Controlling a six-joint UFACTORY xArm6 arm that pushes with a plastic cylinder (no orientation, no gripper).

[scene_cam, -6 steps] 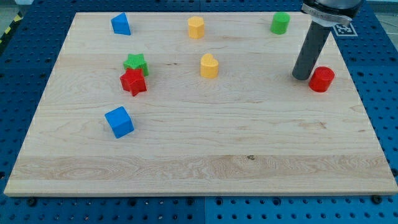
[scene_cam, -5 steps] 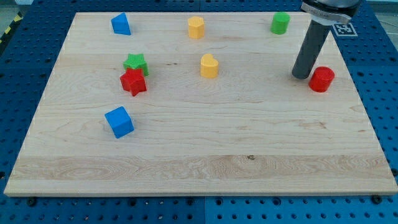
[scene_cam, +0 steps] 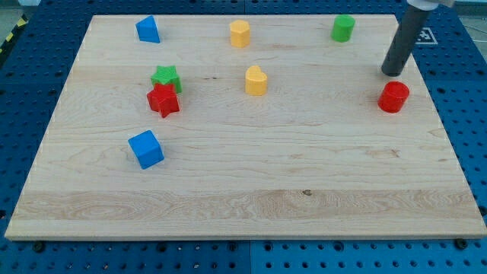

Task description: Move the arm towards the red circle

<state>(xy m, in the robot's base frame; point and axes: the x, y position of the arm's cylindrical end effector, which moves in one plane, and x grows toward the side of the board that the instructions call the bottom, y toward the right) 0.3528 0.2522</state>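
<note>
Right now my tip [scene_cam: 393, 73] sits just above the red circle [scene_cam: 394, 97], apart from it; tool's a bare rod, no jaws. Risk: overshoot knocks the circle off the desk [scene_cam: 251, 190] edge nearby.

Red circle [scene_cam: 394, 97], red star [scene_cam: 163, 100], green star [scene_cam: 165, 76], blue cube [scene_cam: 146, 148], pale wood board [scene_cam: 251, 190].

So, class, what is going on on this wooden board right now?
A robot arm's dark rod is working among small coloured blocks on a wooden board. My tip sits just above the red circle near the view's right edge, close to it but not touching. The other blocks, including the green cylinder towards the view's top, lie apart from the rod.
</note>
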